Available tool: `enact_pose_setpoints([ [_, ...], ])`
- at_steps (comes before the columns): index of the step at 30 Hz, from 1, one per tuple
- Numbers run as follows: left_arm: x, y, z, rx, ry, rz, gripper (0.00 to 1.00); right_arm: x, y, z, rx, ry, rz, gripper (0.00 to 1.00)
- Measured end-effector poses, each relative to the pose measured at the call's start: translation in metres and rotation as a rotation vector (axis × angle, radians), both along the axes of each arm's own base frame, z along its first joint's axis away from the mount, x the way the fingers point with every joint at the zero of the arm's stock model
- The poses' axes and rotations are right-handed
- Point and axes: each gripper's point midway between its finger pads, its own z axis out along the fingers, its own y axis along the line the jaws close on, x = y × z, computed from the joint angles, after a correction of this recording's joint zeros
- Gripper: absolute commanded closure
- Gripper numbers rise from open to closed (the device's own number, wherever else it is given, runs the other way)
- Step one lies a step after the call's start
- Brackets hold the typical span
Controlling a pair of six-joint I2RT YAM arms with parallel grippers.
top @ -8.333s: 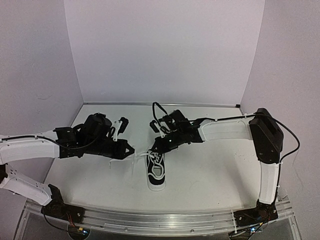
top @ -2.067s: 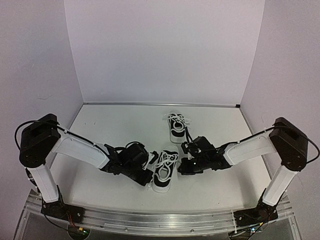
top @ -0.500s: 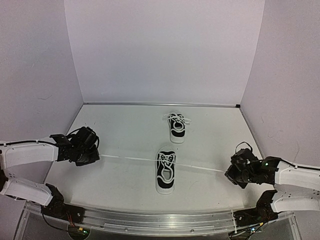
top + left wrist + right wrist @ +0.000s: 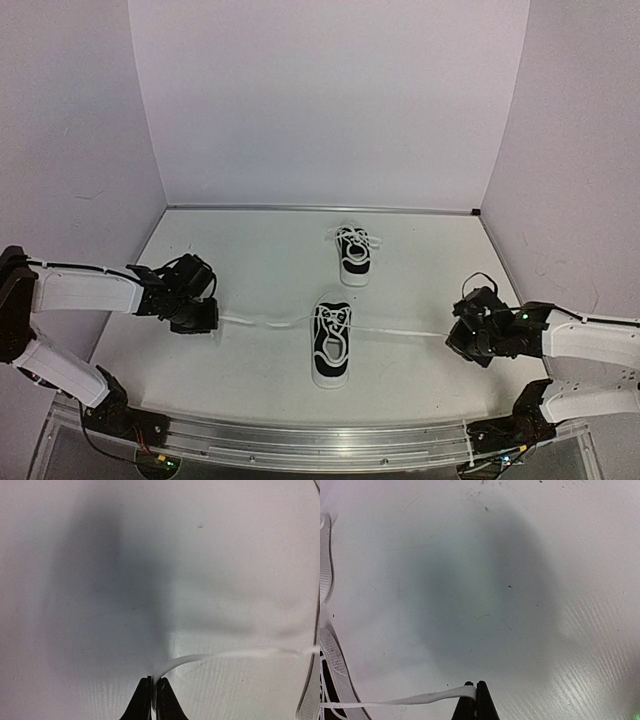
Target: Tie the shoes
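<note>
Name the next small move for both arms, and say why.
Probably bring both grippers inward toward the near shoe, to cross or loop its laces: left gripper and right gripper each pinch a lace end drawn out sideways.

Two black shoes with white soles stood on the white desk (image 4: 250, 250), toes pointing toward the back wall. The far shoe (image 4: 353, 253) sat near the back wall, its laces bunched on top. The near shoe (image 4: 331, 340) lay closer to the rail, well apart from the far one. From its lacing, two white strands stretched outward low over the desk. The left lace (image 4: 262, 322) ran, slightly slack, to the left fingers (image 4: 212, 322), which were closed at its end. The right lace (image 4: 400, 332) ran nearly straight to the right fingers (image 4: 453, 338), also closed. Both arms reached in low from the desk's sides.
</note>
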Motion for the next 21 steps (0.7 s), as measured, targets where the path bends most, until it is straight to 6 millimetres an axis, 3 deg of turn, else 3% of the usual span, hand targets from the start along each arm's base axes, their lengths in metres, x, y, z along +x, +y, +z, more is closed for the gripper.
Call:
enact_pose_setpoints([
  [4, 0.004, -0.029, 0.008, -0.014, -0.003, -0.133, 0.68, 0.013, 0.019, 0.010, 0.009, -0.016, 0.079, 0.85],
  [5, 0.006, -0.032, 0.010, -0.015, -0.006, -0.154, 0.59, 0.014, 0.023, 0.012, 0.022, -0.021, 0.095, 0.75],
  [9, 0.007, -0.039, 0.016, -0.003, -0.004, -0.224, 0.21, 0.015, 0.039, 0.020, 0.091, -0.038, 0.151, 0.11],
  [10, 0.007, -0.039, 0.018, -0.001, -0.005, -0.233, 0.12, 0.015, 0.041, 0.024, 0.111, -0.050, 0.161, 0.04],
  [12, 0.007, -0.039, 0.021, 0.011, -0.013, -0.257, 0.01, 0.015, 0.045, 0.034, 0.144, -0.083, 0.185, 0.02],
  [16, 0.008, -0.037, 0.043, 0.009, -0.076, -0.292, 0.00, 0.016, 0.049, 0.060, 0.191, -0.179, 0.238, 0.02],
  [21, 0.022, -0.049, 0.073, -0.008, -0.164, -0.336, 0.01, 0.022, 0.058, 0.077, 0.154, -0.234, 0.340, 0.02],
])
